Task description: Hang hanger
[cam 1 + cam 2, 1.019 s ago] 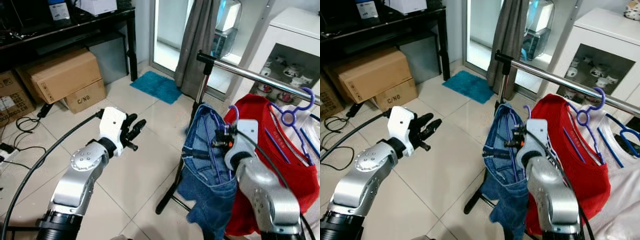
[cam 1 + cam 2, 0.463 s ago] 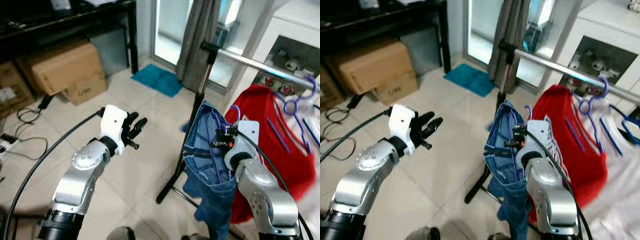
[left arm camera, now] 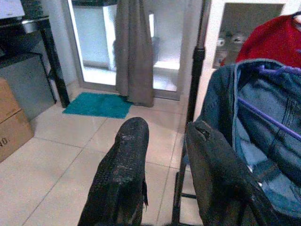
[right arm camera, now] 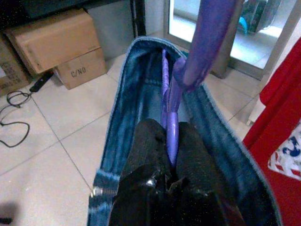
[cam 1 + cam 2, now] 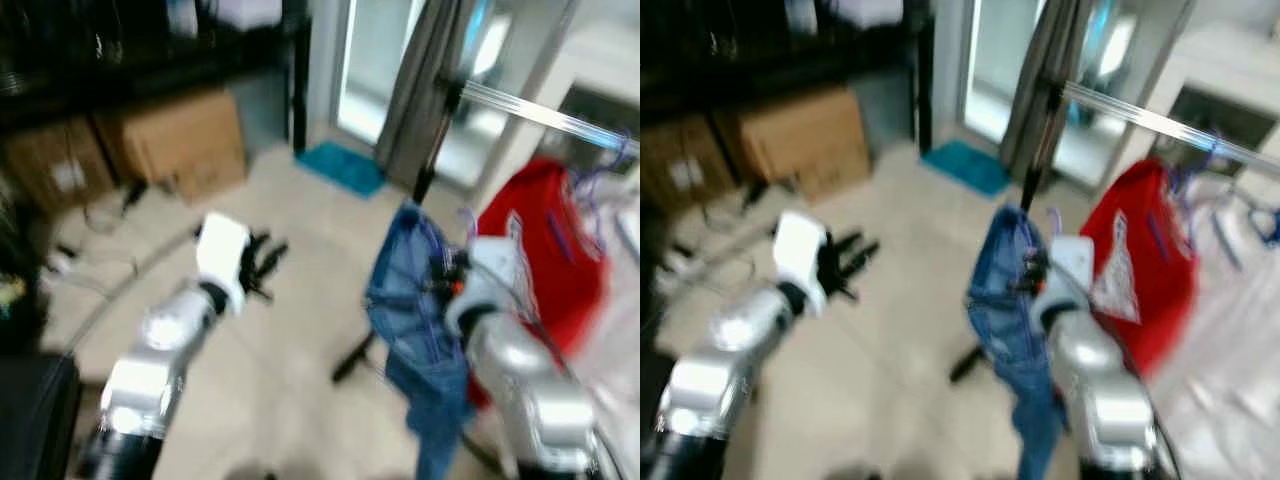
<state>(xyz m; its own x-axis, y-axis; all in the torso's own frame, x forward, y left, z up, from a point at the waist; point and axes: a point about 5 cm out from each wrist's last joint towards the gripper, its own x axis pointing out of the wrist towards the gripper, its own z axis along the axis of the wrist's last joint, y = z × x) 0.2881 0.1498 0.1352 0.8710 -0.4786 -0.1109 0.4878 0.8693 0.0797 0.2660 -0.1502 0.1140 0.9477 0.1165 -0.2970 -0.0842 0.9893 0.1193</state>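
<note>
A long shiny rail (image 5: 545,112) runs across the room on a dark pole (image 3: 190,113), and a red shirt (image 5: 545,235) hangs from it already. In front of the rail, a pair of blue jeans (image 5: 415,320) hangs down in the air from a purple hanger (image 4: 171,110). The right gripper (image 4: 167,146) has its two black fingers squeezed tight on the thin purple hanger, just under its neck, and holds it up near the rail but not on it. The jeans look soft and a bit heavy, so they will likely swing and pull the hanger down on one side. The hanger looks thin, stiff and smooth, so it could slip or twist in the fingers; the spot near the neck seems the best place to hold it, since that keeps the hook on top. The left gripper (image 3: 164,174) is out in front over the tiled floor (image 3: 70,155), open a little, with nothing in it. The head views are very blurry, so the hanger's hook is hard to make out, and the rail's far end is cut off.
</note>
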